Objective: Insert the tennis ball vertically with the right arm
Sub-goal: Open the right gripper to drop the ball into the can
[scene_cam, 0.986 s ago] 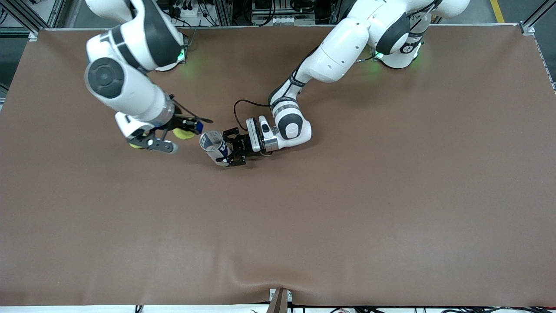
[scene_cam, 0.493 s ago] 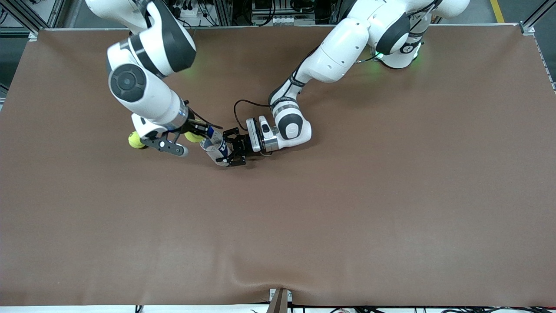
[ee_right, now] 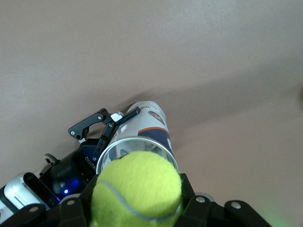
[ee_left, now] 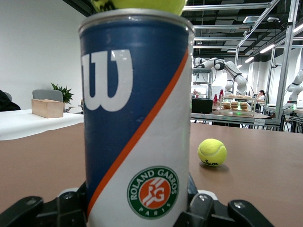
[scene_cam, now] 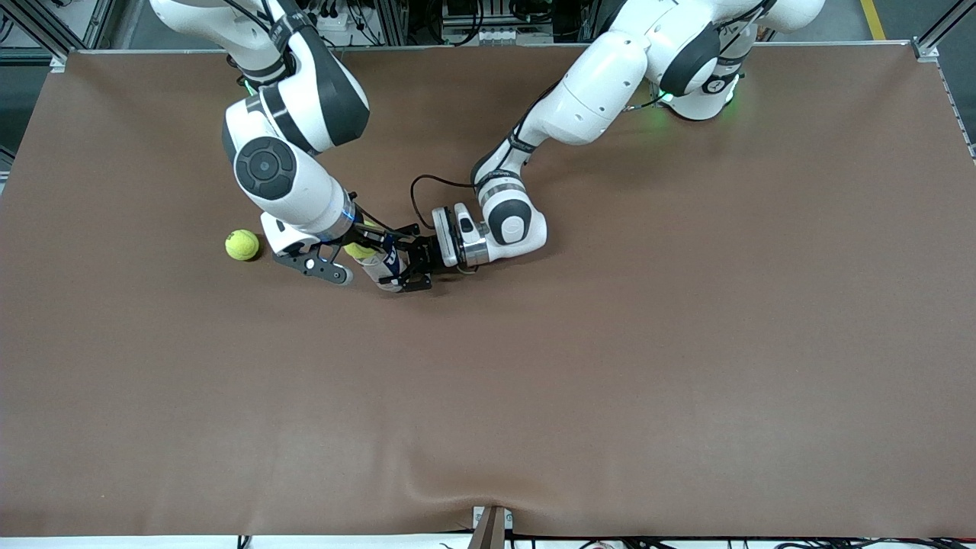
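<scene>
The right gripper (scene_cam: 358, 255), slim, black and 2-fingered, hangs directly over the open mouth of the tall cylindrical tennis-ball can (scene_cam: 383, 268), clamped on a fuzzy yellow-green tennis ball (scene_cam: 359, 250); in the right wrist view that ball (ee_right: 137, 188) fills the space between the fingers (ee_right: 71, 208), with a pale curved seam across its felt, and sits just above the can's (ee_right: 147, 137) round rim; the can stands upright on the brown table (scene_cam: 610, 343), near the middle and toward the right arm's end; its wrap is blue above and white below, split by a slanted orange stripe, with a white W logo and a round green-and-orange Roland Garros badge, as the left wrist view (ee_left: 135, 123) shows; the bottom of the held ball (ee_left: 137, 4) peeks over the can's top edge there. Compared with 1 second ago, the right arm has swung from beside the can to over it, carrying the ball along, and the can's mouth, then plainly visible, is now covered by the gripper and ball; the left arm has not moved. The left gripper (scene_cam: 404, 267) reaches in low and level, its 2 black fingers (ee_left: 28, 210) partly closed around the can's lower body, gripping it on both sides. A 2nd yellow-green tennis ball (scene_cam: 242, 245) lies loose on the table, farther toward the right arm's end (ee_left: 212, 152).
</scene>
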`<state>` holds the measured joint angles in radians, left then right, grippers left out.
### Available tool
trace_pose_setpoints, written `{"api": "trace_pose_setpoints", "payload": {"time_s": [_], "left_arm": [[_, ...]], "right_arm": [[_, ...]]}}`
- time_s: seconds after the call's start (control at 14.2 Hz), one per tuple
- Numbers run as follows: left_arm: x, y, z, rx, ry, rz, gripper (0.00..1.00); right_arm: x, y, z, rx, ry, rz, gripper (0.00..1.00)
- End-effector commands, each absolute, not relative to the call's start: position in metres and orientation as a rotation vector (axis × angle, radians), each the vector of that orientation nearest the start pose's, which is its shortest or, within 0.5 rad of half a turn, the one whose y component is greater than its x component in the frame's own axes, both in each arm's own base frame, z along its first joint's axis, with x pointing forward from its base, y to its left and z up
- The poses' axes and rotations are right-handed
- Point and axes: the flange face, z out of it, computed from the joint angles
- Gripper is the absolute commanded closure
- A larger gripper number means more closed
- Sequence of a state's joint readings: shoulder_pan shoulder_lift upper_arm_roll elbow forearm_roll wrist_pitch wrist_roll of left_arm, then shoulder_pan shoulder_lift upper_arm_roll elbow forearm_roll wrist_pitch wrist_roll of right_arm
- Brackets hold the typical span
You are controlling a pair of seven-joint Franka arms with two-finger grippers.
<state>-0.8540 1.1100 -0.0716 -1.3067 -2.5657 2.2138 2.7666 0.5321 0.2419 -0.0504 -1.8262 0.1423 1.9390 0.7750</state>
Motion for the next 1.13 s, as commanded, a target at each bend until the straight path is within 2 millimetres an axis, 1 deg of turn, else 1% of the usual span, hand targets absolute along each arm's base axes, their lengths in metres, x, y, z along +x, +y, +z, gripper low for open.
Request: {"api": "trace_pose_setpoints", "payload": {"time_s": [0.0, 0.07, 0.14, 0.21, 0.28, 0.7, 0.92, 0.99, 1.06], "left_arm": [[0.444, -0.601, 0.076, 1.385, -1.036, 1.506, 0.29], [0.444, -0.601, 0.076, 1.385, -1.036, 1.506, 0.29], [0.444, -0.601, 0.075, 1.385, -1.038, 1.504, 0.29], [0.444, -0.601, 0.075, 1.383, -1.039, 1.506, 0.29], [0.444, -0.600, 0.075, 1.385, -1.041, 1.506, 0.29], [0.445, -0.599, 0.074, 1.387, -1.040, 1.506, 0.29], [0.445, -0.599, 0.074, 1.385, -1.041, 1.507, 0.29], [0.445, -0.599, 0.074, 1.387, -1.041, 1.505, 0.29], [0.445, -0.599, 0.074, 1.385, -1.041, 1.507, 0.28]], "right_arm": [[0.533, 0.295, 0.387, -3.068, 0.566, 0.265, 0.37], [0.533, 0.295, 0.385, -3.070, 0.567, 0.268, 0.36], [0.532, 0.296, 0.385, -3.071, 0.564, 0.270, 0.24], [0.532, 0.296, 0.384, -3.073, 0.565, 0.274, 0.05], [0.532, 0.296, 0.385, -3.072, 0.564, 0.273, 0.00], [0.535, 0.293, 0.387, -3.071, 0.570, 0.271, 0.00], [0.543, 0.273, 0.393, -3.066, 0.579, 0.266, 0.00], [0.545, 0.264, 0.394, -3.072, 0.554, 0.282, 0.00], [0.548, 0.250, 0.393, -3.076, 0.535, 0.304, 0.00]]}}
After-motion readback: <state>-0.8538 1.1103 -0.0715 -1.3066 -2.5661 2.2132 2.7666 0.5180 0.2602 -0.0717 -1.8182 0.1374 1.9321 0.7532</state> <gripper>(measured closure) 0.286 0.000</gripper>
